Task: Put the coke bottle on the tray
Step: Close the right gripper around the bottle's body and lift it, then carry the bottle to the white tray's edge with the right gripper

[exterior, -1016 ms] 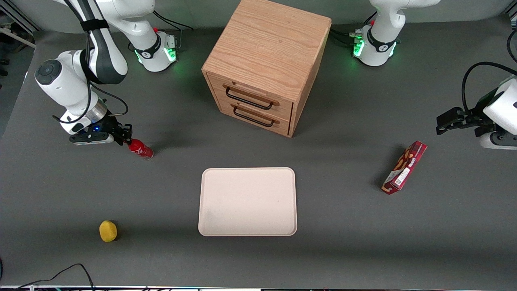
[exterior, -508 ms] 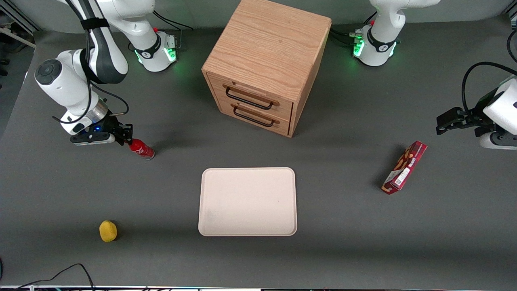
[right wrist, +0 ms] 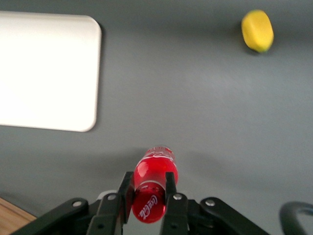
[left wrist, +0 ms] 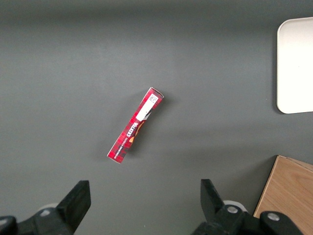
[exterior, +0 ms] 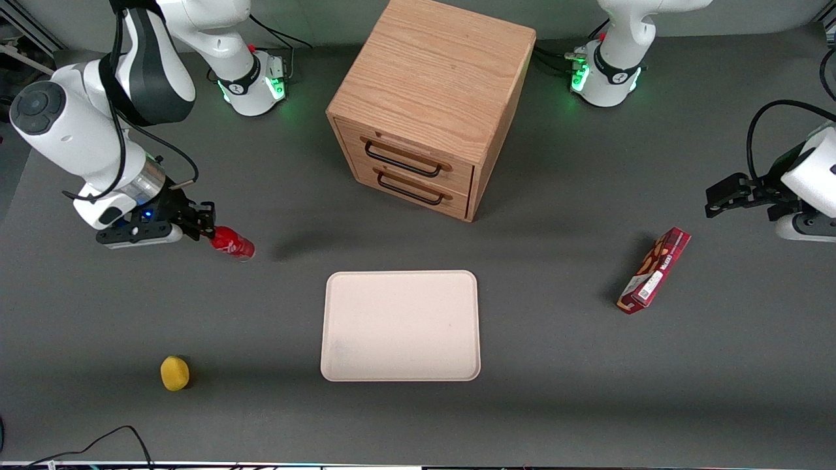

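Note:
The coke bottle [exterior: 232, 244], small, red, with white script, hangs tilted in my right gripper [exterior: 208, 230], toward the working arm's end of the table, with its shadow cast apart from it on the table. In the right wrist view the gripper [right wrist: 148, 183] is shut on the bottle [right wrist: 155, 169], one finger on each side of its body. The cream tray [exterior: 400, 325] lies flat near the table's middle, nearer to the front camera than the bottle. It also shows in the right wrist view [right wrist: 44, 73] and the left wrist view [left wrist: 296, 63].
A wooden drawer cabinet [exterior: 431, 104] stands farther from the front camera than the tray. A yellow lemon-like object [exterior: 174, 373] lies near the table's front edge. A flat red snack box [exterior: 654, 270] lies toward the parked arm's end.
The right arm has risen with the bottle in its gripper. The bottle has come off the table and its shadow has drawn apart from it.

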Controlling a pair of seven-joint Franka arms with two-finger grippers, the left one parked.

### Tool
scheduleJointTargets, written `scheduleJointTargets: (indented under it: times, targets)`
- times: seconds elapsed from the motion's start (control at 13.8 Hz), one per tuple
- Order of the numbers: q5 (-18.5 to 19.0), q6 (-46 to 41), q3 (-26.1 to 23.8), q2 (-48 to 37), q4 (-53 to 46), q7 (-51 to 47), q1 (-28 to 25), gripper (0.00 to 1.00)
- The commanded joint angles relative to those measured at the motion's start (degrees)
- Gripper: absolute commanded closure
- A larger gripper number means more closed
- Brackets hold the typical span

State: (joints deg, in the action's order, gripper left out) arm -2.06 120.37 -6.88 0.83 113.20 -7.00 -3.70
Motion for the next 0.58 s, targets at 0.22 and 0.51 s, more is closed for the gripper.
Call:
scheduleJointTargets:
  times: [0.22, 0.51]
  targets:
    - [1.26, -4.00, -3.14, 21.55, -26.58, -11.27, -6.21, 0.96]
    - [4.35, -3.48, -2.70, 35.96, -42.59, -17.60, -10.79, 0.96]
